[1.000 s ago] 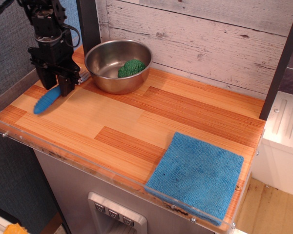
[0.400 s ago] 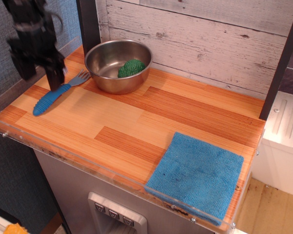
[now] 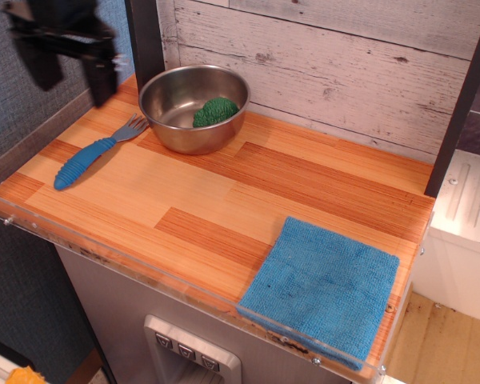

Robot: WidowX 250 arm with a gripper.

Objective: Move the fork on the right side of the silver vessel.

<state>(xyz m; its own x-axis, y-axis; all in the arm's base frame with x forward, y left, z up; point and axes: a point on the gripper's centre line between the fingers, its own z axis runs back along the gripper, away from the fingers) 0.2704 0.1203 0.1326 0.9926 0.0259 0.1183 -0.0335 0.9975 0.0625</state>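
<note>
My gripper (image 3: pixel 70 80) is hanging blurred above the table's (image 3: pixel 224 200) left rear corner, fingers spread wide, holding nothing. The fork (image 3: pixel 92 155) is lying flat on the wood, tines just beside the silver vessel (image 3: pixel 194 108), on its left side.

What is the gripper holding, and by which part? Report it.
Nothing. The gripper hangs open above the counter, clear of the fork, which lies flat on the wood beside the bowl.

fork (image 3: pixel 92 154) blue hdl, flat, tines by bowl | silver vessel (image 3: pixel 188 112) upright
</note>
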